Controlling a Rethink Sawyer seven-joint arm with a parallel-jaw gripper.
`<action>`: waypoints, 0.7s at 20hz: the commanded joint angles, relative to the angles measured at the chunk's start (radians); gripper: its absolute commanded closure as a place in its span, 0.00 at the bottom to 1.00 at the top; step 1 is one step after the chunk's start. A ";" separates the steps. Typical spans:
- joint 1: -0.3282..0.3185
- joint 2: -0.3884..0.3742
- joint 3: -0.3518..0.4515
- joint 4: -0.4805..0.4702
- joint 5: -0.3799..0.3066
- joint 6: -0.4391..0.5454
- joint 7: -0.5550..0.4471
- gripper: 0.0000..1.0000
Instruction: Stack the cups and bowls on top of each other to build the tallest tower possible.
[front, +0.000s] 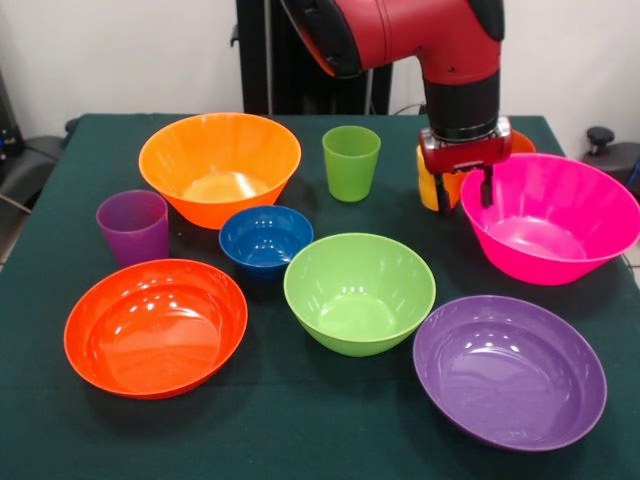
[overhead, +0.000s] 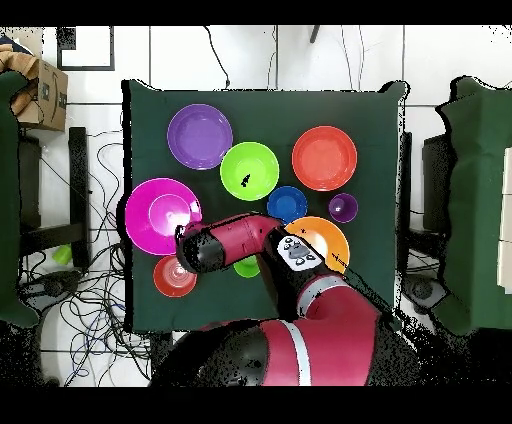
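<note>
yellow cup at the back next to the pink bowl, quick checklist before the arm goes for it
1. Jaws apart: ok, the gripper shows a clear gap between them.
2. Yellow cup upright on the table: ok.
3. Gripper centred on the cup: cannot tell; in the front view it sits off toward the pink bowl, and the arm hides it in the overhead view.
4. Clearance from the pink bowl's rim: cannot tell; one jaw hangs close to it in the front view.
5. Cup already gripped: no.
6. Lime green bowl empty and upright, free as a base: ok.
</note>
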 joint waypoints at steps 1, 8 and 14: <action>0.034 -0.005 -0.061 -0.061 -0.038 0.018 0.036 1.00; 0.038 -0.005 -0.069 -0.054 -0.032 -0.007 0.047 1.00; 0.029 -0.004 -0.060 -0.035 -0.021 -0.031 0.058 1.00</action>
